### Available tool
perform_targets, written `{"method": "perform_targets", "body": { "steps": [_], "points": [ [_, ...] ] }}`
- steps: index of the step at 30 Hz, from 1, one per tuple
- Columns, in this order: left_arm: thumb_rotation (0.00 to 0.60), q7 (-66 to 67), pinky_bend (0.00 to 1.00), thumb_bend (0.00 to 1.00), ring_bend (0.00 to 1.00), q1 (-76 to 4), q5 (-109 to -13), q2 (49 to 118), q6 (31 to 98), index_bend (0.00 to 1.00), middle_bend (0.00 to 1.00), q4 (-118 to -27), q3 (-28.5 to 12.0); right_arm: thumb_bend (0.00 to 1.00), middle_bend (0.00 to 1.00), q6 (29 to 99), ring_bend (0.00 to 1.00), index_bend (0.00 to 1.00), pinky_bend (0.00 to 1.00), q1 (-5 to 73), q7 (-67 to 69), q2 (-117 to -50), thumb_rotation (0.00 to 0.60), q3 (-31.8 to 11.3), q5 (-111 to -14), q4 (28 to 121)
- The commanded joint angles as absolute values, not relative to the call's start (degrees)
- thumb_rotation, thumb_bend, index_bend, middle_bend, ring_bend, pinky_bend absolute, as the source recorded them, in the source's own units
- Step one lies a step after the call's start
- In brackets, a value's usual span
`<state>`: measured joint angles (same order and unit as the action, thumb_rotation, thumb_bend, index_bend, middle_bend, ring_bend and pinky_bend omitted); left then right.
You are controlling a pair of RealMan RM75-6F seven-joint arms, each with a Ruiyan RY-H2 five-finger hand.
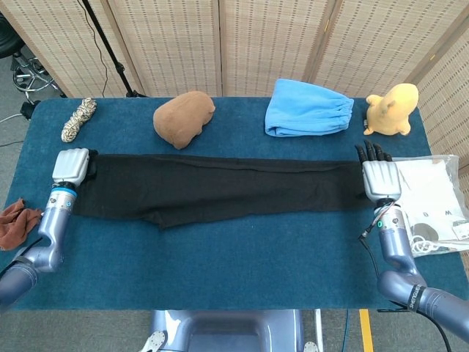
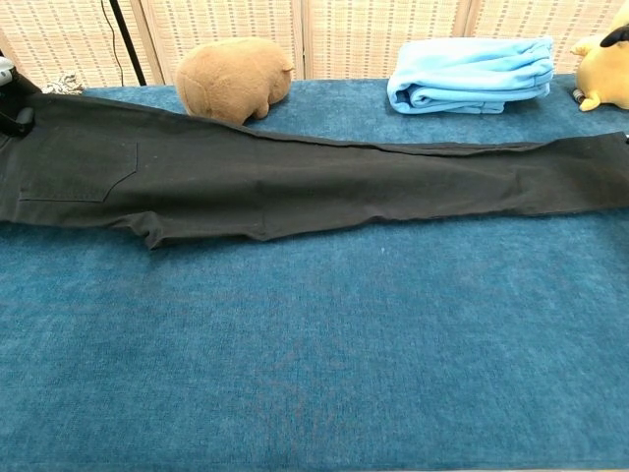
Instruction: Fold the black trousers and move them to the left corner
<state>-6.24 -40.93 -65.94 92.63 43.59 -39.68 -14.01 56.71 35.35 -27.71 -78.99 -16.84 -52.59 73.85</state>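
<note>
The black trousers [image 1: 220,187] lie stretched flat across the blue table [image 1: 234,264], waist at the left and leg ends at the right; the chest view shows them as a long dark band [image 2: 295,182]. My left hand [image 1: 71,167] grips the waistband corner with its fingers curled down, and only a dark edge of this hand [image 2: 10,103] shows in the chest view. My right hand [image 1: 379,178] is held palm down above the leg ends with its fingers stretched away from me. Whatever lies under its palm is hidden.
Behind the trousers sit a brown plush [image 1: 183,117], a folded light-blue cloth [image 1: 308,108] and a yellow toy [image 1: 392,108]. A plastic bag [image 1: 429,202] lies right of my right hand. A rope coil [image 1: 78,119] and a rust cloth [image 1: 16,220] are at the left.
</note>
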Motion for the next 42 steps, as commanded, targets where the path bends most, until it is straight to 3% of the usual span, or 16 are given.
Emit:
{"method": "perform_targets", "body": {
  "steps": [1,6,14,16,19,22,24,29,35,42],
  "points": [
    [0.600,-6.96,0.52,0.59,0.40,-41.96,-66.26,94.05,43.06,0.68,0.55,-37.07,-14.30,0.00,0.00,56.69,0.00,0.04,0.17,35.37,-27.43,-78.91,0.600,-16.67,-52.36,73.64],
    [0.600,-7.53,0.52,0.59,0.39,-43.14,-67.07,96.63,41.65,0.68,0.54,-32.51,-13.79,0.00,0.00,56.94,0.00,0.03,0.17,35.20,-26.73,-78.49,0.600,-16.33,-52.03,73.53],
    [0.600,-9.20,0.52,0.57,0.35,-43.77,-68.41,99.65,40.64,0.61,0.43,-27.76,-13.02,0.00,0.00,57.32,0.00,0.03,0.18,35.20,-26.13,-77.96,0.600,-15.96,-51.85,73.98],
    [0.600,-9.71,0.49,0.56,0.31,-43.82,-68.64,99.97,40.62,0.53,0.35,-27.21,-12.99,0.00,0.00,57.40,0.00,0.03,0.18,35.21,-26.01,-77.84,0.600,-15.91,-51.74,74.15],
    [0.600,-10.67,0.27,0.52,0.07,-43.58,-69.07,100.09,41.69,0.18,0.06,-26.67,-13.10,0.00,0.00,57.63,0.00,0.03,0.19,35.19,-25.91,-77.54,0.600,-15.69,-51.79,74.57],
    [0.600,-11.74,0.05,0.46,0.00,-43.34,-69.56,99.88,42.96,0.00,0.00,-26.75,-13.18,0.00,0.00,57.70,0.00,0.03,0.19,35.19,-25.68,-77.45,0.600,-15.60,-51.66,74.76],
    [0.600,-12.98,0.00,0.43,0.00,-43.10,-70.20,99.44,43.94,0.00,0.00,-27.27,-13.04,0.00,0.00,57.76,0.00,0.03,0.19,35.18,-25.64,-77.44,0.600,-15.50,-51.53,74.84],
    [0.600,-17.74,0.00,0.37,0.00,-41.88,-72.91,97.54,47.42,0.00,0.00,-30.13,-11.90,0.00,0.00,58.09,0.00,0.03,0.19,35.03,-25.57,-77.20,0.600,-15.22,-51.26,75.60],
    [0.600,-29.26,0.00,0.29,0.00,-37.93,-82.66,89.86,56.16,0.00,0.00,-39.91,-5.34,0.00,0.00,60.04,0.00,0.02,0.19,33.88,-25.06,-75.11,0.600,-14.60,-52.65,79.88],
    [0.600,-36.52,0.00,0.20,0.00,-33.57,-91.52,83.39,65.95,0.00,0.00,-45.73,1.65,0.00,0.00,63.83,0.00,0.00,0.03,31.10,-22.24,-72.67,0.600,-12.16,-58.90,82.67]
  ]
}}
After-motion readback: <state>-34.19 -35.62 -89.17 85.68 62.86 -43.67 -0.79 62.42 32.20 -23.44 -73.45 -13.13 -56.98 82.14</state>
